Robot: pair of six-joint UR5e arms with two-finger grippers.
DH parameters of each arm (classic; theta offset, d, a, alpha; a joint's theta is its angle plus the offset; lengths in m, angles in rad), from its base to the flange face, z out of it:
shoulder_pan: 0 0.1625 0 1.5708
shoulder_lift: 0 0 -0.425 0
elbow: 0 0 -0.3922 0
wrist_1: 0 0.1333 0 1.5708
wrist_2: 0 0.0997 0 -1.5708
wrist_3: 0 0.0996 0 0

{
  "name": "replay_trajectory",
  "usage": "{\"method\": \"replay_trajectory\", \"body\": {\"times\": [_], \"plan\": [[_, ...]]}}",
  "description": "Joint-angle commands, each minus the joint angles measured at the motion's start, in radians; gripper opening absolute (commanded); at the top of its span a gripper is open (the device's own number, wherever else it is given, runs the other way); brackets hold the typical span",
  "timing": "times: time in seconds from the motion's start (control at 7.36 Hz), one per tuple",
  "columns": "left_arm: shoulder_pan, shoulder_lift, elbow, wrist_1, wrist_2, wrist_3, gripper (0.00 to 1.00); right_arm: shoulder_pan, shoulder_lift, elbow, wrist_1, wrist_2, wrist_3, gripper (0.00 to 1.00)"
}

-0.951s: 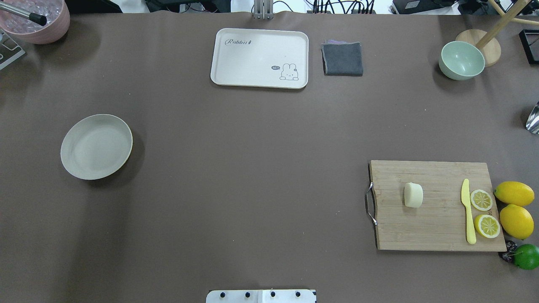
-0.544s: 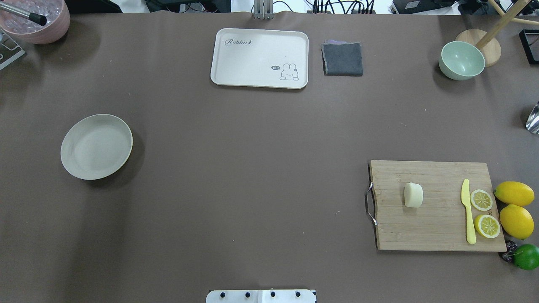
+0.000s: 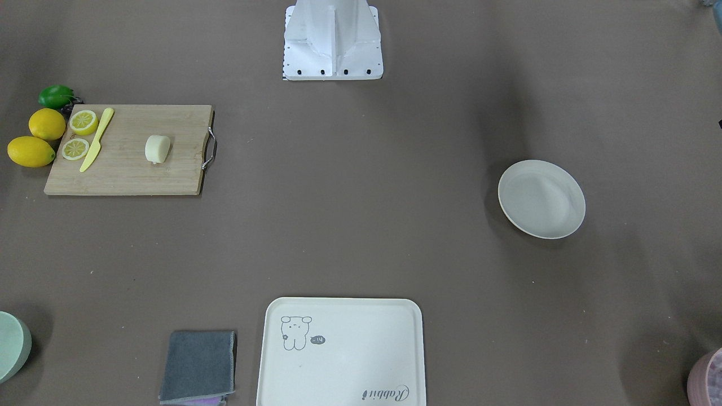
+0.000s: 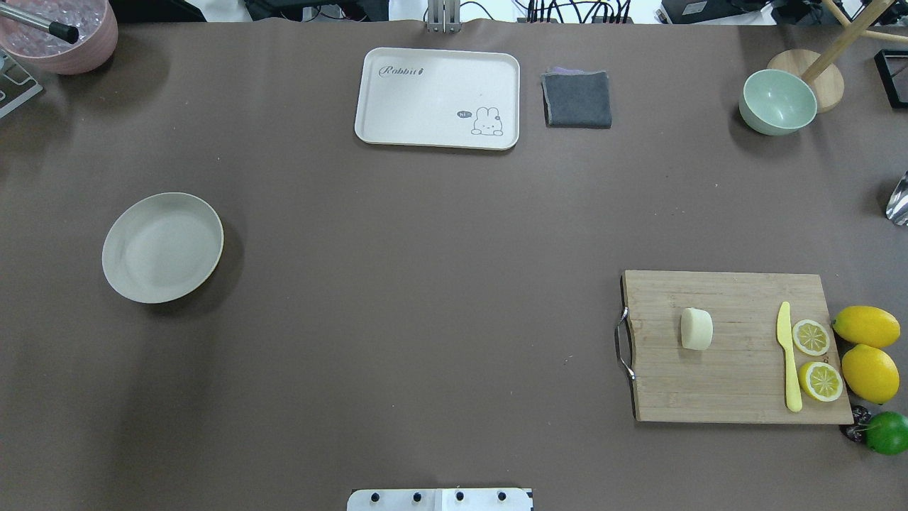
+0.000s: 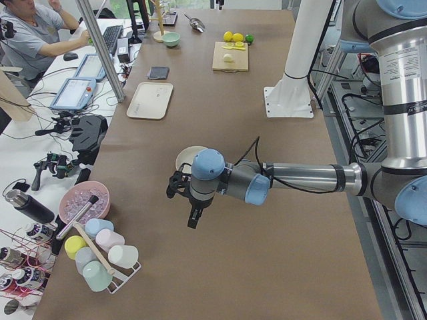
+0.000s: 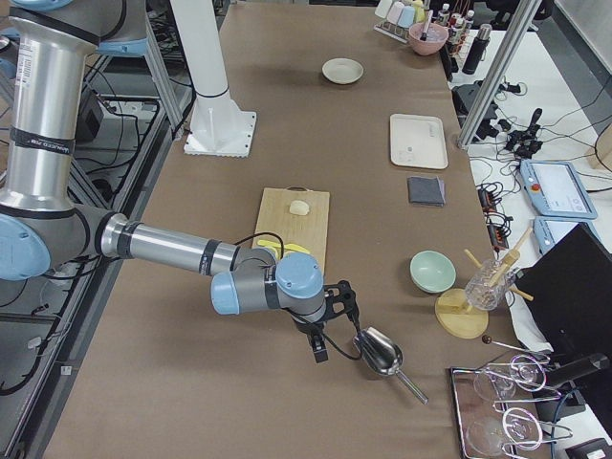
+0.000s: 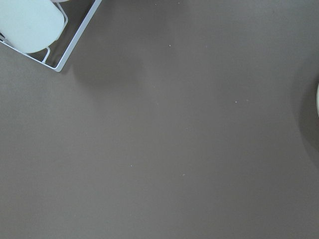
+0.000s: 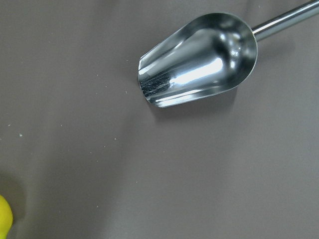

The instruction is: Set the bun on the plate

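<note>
The pale cream bun (image 4: 696, 328) lies on a wooden cutting board (image 4: 738, 383) at the right of the table, also seen in the front view as the bun (image 3: 157, 149). The round off-white plate (image 4: 162, 248) sits bare at the far left, with nothing on it. Neither gripper shows in the overhead or front views. My left gripper (image 5: 192, 219) hangs above the table just beside the plate (image 5: 185, 154), and it is open. My right gripper (image 6: 318, 349) hovers past the board, by a metal scoop (image 6: 381, 351), far from the bun (image 6: 299, 207); it is open too.
A yellow knife (image 4: 787, 358), two lemon halves (image 4: 811, 337) and whole lemons (image 4: 869, 372) crowd the board's right side. A rabbit tray (image 4: 438, 97), grey cloth (image 4: 577, 99) and green bowl (image 4: 777, 101) line the far edge. A pink bowl (image 4: 60, 32) and cup rack (image 5: 100, 257) stand beyond the plate.
</note>
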State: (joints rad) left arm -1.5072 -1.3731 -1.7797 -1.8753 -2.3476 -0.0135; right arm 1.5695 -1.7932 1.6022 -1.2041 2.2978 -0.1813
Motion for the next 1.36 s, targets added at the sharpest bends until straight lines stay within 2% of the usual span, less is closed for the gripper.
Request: {"method": "replay_trajectory", "body": {"times": [0.0,0.54,0.95,1.22], "plan": [[0.001,-0.003,-0.021,-0.008,-0.004,0.001,0.96,0.0,0.0,-0.007,0.0,-0.001,-0.001,1.0],[0.022,0.014,-0.011,-0.033,-0.005,-0.006,0.97,-0.009,0.005,-0.021,0.0,0.0,-0.001,1.0],[0.048,0.02,-0.024,-0.041,-0.021,-0.114,0.98,-0.039,0.003,-0.025,0.021,0.003,-0.003,1.0],[0.062,0.022,-0.033,-0.041,-0.019,-0.124,0.98,-0.045,0.001,-0.016,0.09,0.092,0.014,1.0]]}}
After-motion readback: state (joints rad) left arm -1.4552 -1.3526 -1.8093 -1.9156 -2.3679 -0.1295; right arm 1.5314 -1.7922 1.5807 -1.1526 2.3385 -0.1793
